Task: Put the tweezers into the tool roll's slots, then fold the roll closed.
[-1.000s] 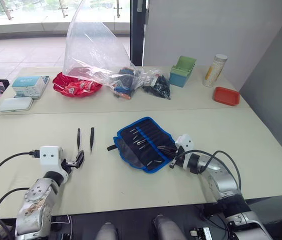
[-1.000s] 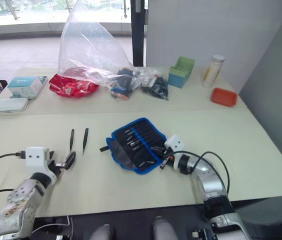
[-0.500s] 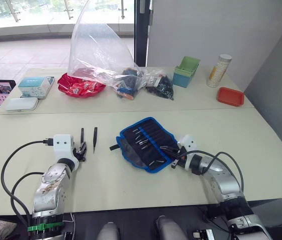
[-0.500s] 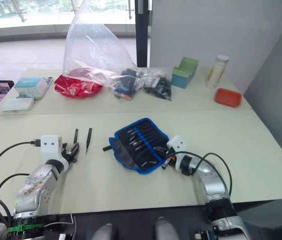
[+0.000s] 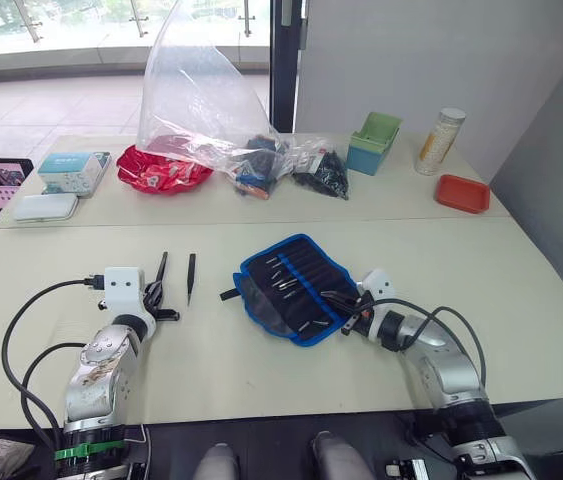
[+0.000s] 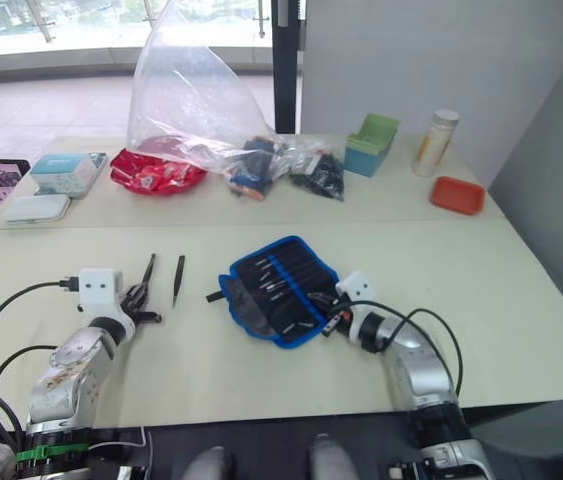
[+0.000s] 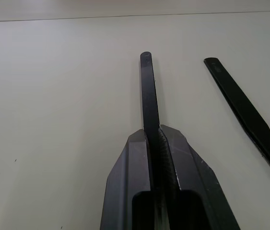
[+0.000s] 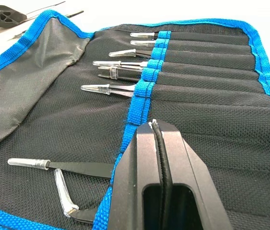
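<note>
The tool roll [image 5: 291,285] lies open in the middle of the near table, dark fabric with blue edging. Several tweezers sit in its slots [image 8: 197,72], their clear-capped tips showing. My right gripper [image 8: 153,123] is shut and rests on the roll's near right corner [image 5: 339,305]. Two loose black tweezers lie to the left of the roll. My left gripper [image 7: 154,129] is shut on the left tweezer [image 7: 149,91], whose blunt end sticks out beyond the fingers [image 5: 162,265]. The other tweezer [image 5: 190,277] lies free on the table just beside it.
On the far table stand a large clear plastic bag [image 5: 196,90], a red packet pile [image 5: 161,170], a black bag of small parts [image 5: 319,172], a green box [image 5: 373,142], a canister [image 5: 439,140] and a red tray [image 5: 461,193]. White boxes [image 5: 66,172] sit far left.
My left gripper moved forward to the left tweezer and went from open to shut on it. The right gripper stayed on the roll. The camera shifted slightly.
</note>
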Action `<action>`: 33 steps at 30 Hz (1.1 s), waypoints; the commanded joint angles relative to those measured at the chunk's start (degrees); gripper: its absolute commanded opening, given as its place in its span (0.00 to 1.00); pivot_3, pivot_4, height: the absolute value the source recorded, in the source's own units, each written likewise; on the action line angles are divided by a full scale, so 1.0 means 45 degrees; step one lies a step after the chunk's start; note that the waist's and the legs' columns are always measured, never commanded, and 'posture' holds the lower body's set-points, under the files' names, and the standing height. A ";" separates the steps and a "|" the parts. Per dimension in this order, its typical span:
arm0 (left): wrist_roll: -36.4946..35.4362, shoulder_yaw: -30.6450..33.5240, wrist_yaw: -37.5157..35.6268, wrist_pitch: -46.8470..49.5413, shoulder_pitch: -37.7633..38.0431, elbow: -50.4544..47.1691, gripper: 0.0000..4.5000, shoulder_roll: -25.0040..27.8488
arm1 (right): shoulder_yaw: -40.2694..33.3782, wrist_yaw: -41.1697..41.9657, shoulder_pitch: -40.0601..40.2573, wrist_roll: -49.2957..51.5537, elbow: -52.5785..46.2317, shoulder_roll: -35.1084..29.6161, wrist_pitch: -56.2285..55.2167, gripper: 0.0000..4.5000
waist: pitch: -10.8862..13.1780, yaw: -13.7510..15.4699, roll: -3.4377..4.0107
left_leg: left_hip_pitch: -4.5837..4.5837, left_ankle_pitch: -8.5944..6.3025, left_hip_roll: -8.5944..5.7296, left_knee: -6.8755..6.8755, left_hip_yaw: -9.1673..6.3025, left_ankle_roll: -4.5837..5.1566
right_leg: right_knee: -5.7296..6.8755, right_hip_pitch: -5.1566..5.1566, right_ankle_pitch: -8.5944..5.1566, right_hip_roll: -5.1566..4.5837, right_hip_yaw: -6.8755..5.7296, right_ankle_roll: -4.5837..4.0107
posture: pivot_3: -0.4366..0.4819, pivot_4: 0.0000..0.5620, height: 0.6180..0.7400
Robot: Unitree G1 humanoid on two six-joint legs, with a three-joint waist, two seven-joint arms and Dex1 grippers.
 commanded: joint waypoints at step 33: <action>-0.1588 -0.7466 -0.5815 0.5577 -0.4671 -0.3439 0.02 0.3792 | 0.0250 -0.1348 0.1937 -0.0078 -0.1888 -0.0375 0.1321 0.00 | 0.0084 0.0030 -0.0005 | -0.0207 -0.0013 -0.0016 -0.0006 -0.0013 0.0009 | 0.0017 -0.0188 0.0011 -0.0007 -0.0004 0.0005 | 0.48 0.27 1.00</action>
